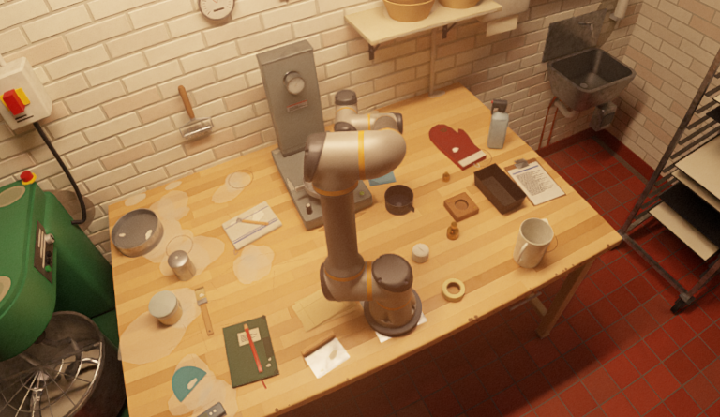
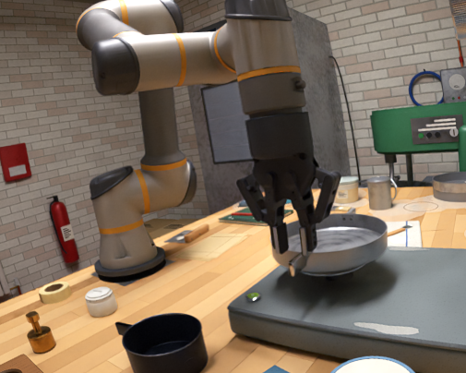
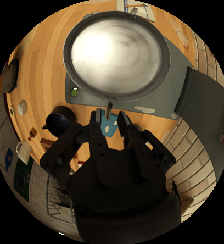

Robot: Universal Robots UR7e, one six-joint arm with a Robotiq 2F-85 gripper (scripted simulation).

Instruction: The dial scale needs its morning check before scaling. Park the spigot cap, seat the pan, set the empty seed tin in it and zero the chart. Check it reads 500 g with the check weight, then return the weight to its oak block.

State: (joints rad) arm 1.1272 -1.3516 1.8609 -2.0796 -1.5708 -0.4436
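Observation:
My gripper (image 2: 294, 243) (image 3: 109, 118) is open and holds nothing, its fingers either side of the small tab on the near rim of the steel pan (image 2: 335, 249) (image 3: 115, 56). The pan sits on the grey dial scale base (image 2: 367, 300) (image 1: 318, 190), in front of the scale's upright column (image 1: 291, 97). The dark seed tin (image 2: 165, 344) (image 1: 399, 199) stands on the bench just off the base. The brass check weight (image 2: 39, 333) (image 1: 452, 231) stands near its oak block (image 1: 461, 206). A small white cap (image 2: 100, 301) (image 1: 420, 252) rests on the bench.
The robot's own arm (image 1: 345, 200) rises mid-bench, hiding the pan in the side camera. A white mug (image 1: 532, 242), a dark tray (image 1: 499, 187), a red oven mitt (image 1: 455, 145) and a tape roll (image 1: 453, 288) lie to the right; tins and a sieve (image 1: 136, 231) lie left.

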